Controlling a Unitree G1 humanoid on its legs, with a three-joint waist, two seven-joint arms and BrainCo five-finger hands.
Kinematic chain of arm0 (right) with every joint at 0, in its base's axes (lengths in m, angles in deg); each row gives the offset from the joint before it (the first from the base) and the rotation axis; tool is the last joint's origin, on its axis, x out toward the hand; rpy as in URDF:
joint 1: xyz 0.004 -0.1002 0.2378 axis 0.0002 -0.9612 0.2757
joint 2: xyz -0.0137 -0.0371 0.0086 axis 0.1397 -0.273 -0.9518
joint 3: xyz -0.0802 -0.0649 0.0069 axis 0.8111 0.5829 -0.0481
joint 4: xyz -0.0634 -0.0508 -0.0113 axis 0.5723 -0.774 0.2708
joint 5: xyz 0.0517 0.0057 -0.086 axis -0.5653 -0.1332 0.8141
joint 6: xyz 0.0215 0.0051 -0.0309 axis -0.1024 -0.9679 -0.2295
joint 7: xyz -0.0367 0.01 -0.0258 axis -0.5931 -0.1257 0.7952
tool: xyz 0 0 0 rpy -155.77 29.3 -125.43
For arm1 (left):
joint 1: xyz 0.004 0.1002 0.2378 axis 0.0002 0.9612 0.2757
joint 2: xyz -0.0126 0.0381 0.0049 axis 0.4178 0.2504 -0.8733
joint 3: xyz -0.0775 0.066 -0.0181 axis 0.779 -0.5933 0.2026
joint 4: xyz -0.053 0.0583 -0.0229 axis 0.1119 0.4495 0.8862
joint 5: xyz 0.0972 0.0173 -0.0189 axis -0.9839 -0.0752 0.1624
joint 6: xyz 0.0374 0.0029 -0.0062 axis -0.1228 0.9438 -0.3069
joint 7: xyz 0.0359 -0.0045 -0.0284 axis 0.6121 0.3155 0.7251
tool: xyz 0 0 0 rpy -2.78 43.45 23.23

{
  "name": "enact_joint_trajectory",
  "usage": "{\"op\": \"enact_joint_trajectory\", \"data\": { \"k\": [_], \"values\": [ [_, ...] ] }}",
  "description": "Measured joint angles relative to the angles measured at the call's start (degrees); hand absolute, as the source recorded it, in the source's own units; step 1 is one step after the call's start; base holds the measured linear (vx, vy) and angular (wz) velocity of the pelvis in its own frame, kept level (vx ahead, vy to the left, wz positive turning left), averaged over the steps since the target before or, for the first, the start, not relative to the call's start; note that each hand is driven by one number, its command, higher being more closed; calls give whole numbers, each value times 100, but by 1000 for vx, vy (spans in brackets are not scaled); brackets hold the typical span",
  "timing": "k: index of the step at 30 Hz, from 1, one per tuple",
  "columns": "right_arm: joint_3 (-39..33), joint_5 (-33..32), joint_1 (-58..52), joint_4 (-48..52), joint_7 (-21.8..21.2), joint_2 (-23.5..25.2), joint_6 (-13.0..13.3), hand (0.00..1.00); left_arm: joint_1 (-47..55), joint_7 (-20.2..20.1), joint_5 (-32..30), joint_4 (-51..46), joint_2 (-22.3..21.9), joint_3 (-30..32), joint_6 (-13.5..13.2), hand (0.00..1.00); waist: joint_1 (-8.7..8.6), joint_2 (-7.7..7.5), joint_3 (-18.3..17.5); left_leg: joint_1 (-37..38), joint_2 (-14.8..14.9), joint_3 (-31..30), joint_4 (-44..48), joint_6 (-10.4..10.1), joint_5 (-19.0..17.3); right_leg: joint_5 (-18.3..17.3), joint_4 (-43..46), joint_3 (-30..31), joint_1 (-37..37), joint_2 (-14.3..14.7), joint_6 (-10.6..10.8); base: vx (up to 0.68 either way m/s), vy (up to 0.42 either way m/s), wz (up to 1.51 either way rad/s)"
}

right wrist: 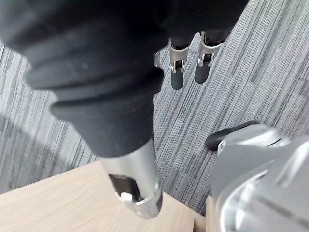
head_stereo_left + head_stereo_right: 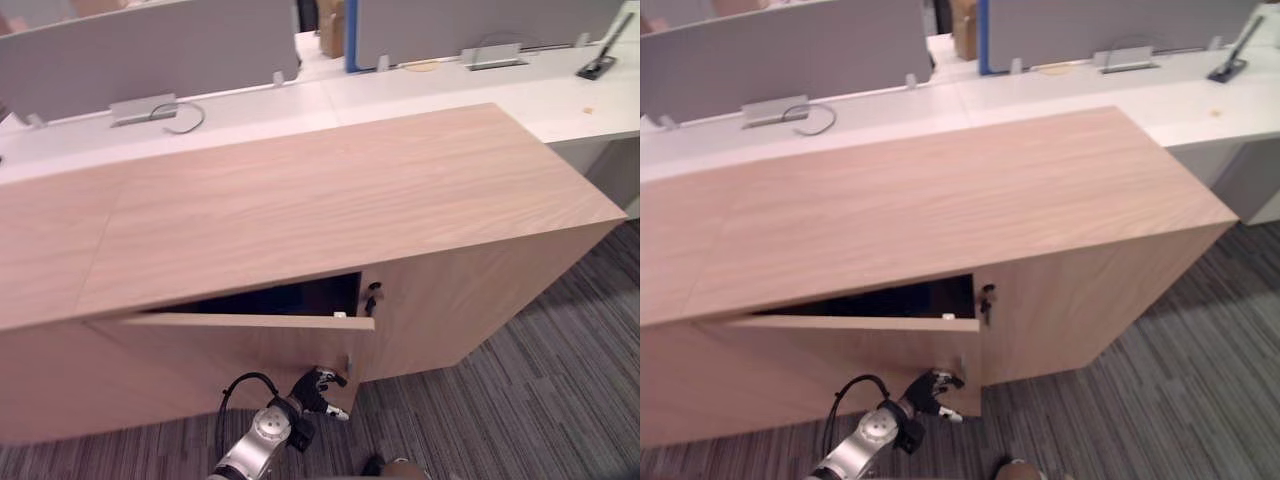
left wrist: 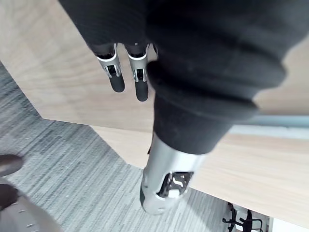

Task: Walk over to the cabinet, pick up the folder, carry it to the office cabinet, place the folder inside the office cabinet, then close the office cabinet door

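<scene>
The light wood office cabinet (image 2: 330, 200) stands low in front of me. Its left door (image 2: 240, 352) hangs partly ajar, and the gap above it shows only a dark interior. My left hand (image 2: 318, 388) is low by the door's free edge, its straight fingers (image 3: 137, 82) resting on or just off the outer wood face, holding nothing. A small dark lock (image 2: 372, 297) sits on the fixed panel right of the gap. My right hand (image 1: 137, 183) hangs over the carpet with its fingers (image 1: 177, 72) relaxed and nothing in them.
Behind the cabinet runs a white desk (image 2: 560, 95) with grey partitions (image 2: 150, 55) and cable boxes. Grey striped carpet (image 2: 540, 400) spreads to the right and front of the cabinet. The base of an office chair (image 3: 241, 223) shows nearby.
</scene>
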Motion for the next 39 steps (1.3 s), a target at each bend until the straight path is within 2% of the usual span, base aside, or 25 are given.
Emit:
{"op": "enact_joint_trajectory", "data": {
  "k": [1,2,3,4,5,6,7,8,9,12,14,17,20,24,28,36,39],
  "values": [
    [44,17,84,-7,16,-45,0,0,56,34,2,-11,-84,176,-1,0,81,-6,5,-163,-202,-94,-196,70,-159,25,-80,267,168,-2,41,222,16,-91],
    [72,18,102,-9,16,-53,0,0,75,35,2,-21,-103,240,-1,0,105,-4,5,-204,-257,-156,-276,71,-179,34,-92,328,202,-12,57,150,86,-116],
    [179,80,217,-16,16,-51,-3,0,253,55,4,-168,-148,542,-4,0,224,-8,13,-327,-483,-379,-753,8,-164,100,-77,624,299,-14,155,191,179,-141],
    [202,154,281,-8,5,-40,4,0,501,97,4,-351,-231,899,-11,0,270,2,10,-321,-778,-761,-1936,-96,17,124,-80,921,400,5,229,191,179,-137],
    [205,164,281,-8,4,-40,6,0,546,109,3,-367,-263,962,-14,0,278,21,4,-299,-838,-840,-2245,-96,174,130,-96,956,423,16,251,178,201,-115],
    [245,275,266,8,-1,-59,6,0,731,156,1,-510,-385,1125,-22,0,302,182,19,-275,-881,-1122,-3214,-112,1304,152,-216,1116,544,246,452,133,166,-67],
    [282,371,228,1,-2,61,2,0,942,157,-2,-533,-391,1152,-34,0,251,113,-20,-81,-971,-1097,-3304,-127,1247,268,-450,1223,694,199,607,181,194,-58],
    [355,373,169,9,-12,91,2,0,1039,166,0,-557,-434,1198,-35,0,238,42,-30,39,-1057,-1083,-3523,-117,1277,322,-616,1225,769,156,676,181,167,-17],
    [411,441,26,16,-26,157,0,0,1151,180,3,-566,-486,1294,-37,0,241,-19,-38,172,-1213,-1056,-3947,-64,1484,435,-840,1220,810,77,730,112,113,8],
    [421,581,-106,45,-46,268,-11,0,1370,297,325,-359,-509,1794,-50,0,251,-34,20,463,-1498,-1077,-4993,22,2014,617,-1179,1141,799,3,817,45,114,17],
    [424,597,-204,49,-47,317,-11,0,1381,484,562,36,-486,2178,-69,0,280,-65,35,641,-1544,-1153,-5346,17,2190,649,-1262,1051,906,20,828,26,39,20],
    [462,597,-230,72,-47,324,-5,0,1485,666,932,454,-390,2672,-225,0,312,-111,45,764,-1574,-1241,-5467,12,2241,664,-1387,929,1075,36,853,26,0,18],
    [484,592,-244,120,-48,335,3,0,1496,672,1243,997,-335,3055,-354,0,387,-118,32,806,-1585,-1291,-5470,7,2240,665,-1466,871,1186,74,854,20,-12,9],
    [640,590,-244,159,-51,325,27,0,1475,597,1414,1958,-344,3604,-366,0,398,-134,19,840,-1567,-1337,-5481,-20,2226,662,-1520,816,1265,114,855,6,-14,5],
    [647,590,-191,86,-68,334,53,0,1457,556,1410,2421,-318,4292,-401,0,432,-188,-19,844,-1567,-1441,-5497,-31,2229,661,-1597,715,1369,147,855,11,-25,14],
    [694,575,-55,-196,-93,348,122,0,1708,553,1232,2888,-310,4935,-292,0,548,-333,-84,843,-1607,-1577,-5501,-34,2231,655,-1627,574,1459,136,861,-2,-1,8],
    [796,576,10,-259,-107,350,120,0,1810,553,1205,2928,-303,4998,-277,0,566,-380,-109,840,-1617,-1608,-5502,-31,2235,650,-1637,546,1468,127,867,-8,1,6]
  ]
}}
